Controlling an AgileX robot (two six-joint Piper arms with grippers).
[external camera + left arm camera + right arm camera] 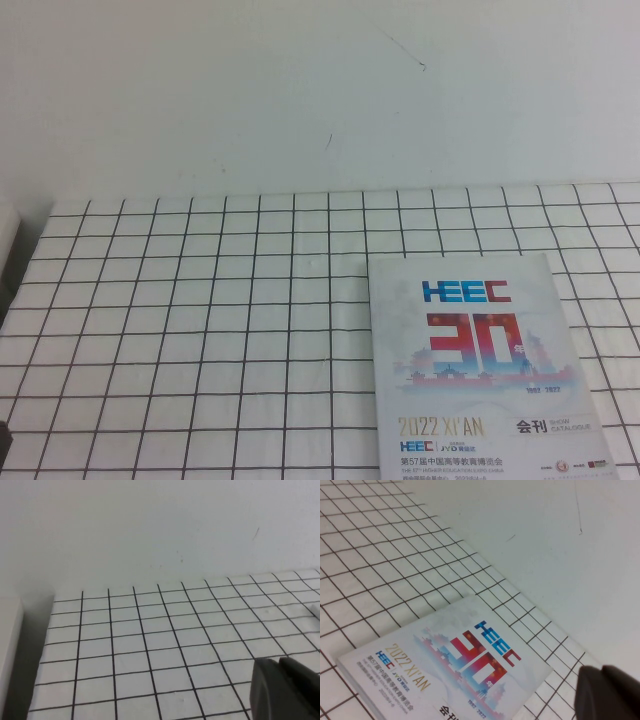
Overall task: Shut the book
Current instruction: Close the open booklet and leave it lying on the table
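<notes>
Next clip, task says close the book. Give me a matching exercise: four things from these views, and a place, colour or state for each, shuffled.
Things:
1 book
2 left pincer
3 right pincer
4 cloth

Descriptions:
A white with a black grid
B closed, cover up, on the right near part
C over bare cloth, only a corner of the book in its wrist view
D raised, book in its wrist view

Pairs: 1-B, 2-C, 3-D, 4-A
</notes>
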